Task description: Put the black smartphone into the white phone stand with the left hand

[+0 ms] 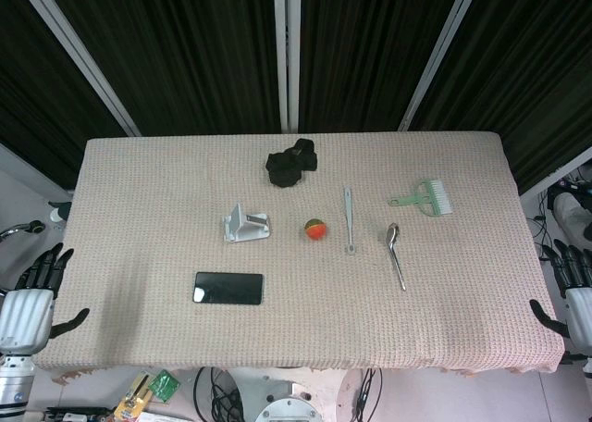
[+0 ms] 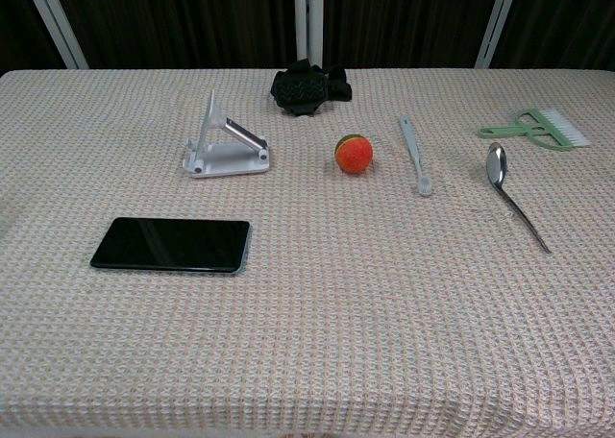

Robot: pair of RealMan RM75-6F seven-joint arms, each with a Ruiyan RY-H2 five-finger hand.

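The black smartphone [image 1: 228, 288] [image 2: 172, 244] lies flat on the beige woven cloth, left of the middle. Just behind it stands the white phone stand [image 1: 245, 226] [image 2: 224, 144], empty, its back plate upright. My left hand [image 1: 35, 292] hangs off the table's left edge, well left of the phone, fingers spread and holding nothing. Off the table's right edge is my right hand [image 1: 572, 288], fingers apart and empty too. Neither hand shows in the chest view.
Behind the stand lies a black crumpled object [image 1: 290, 163] [image 2: 307, 86]. To the right are an orange-green ball [image 1: 315, 229] [image 2: 354, 154], a toothbrush [image 1: 349, 218] [image 2: 414, 153], a metal spoon [image 1: 396, 253] [image 2: 511, 194] and a green brush [image 1: 425, 198] [image 2: 538, 129].
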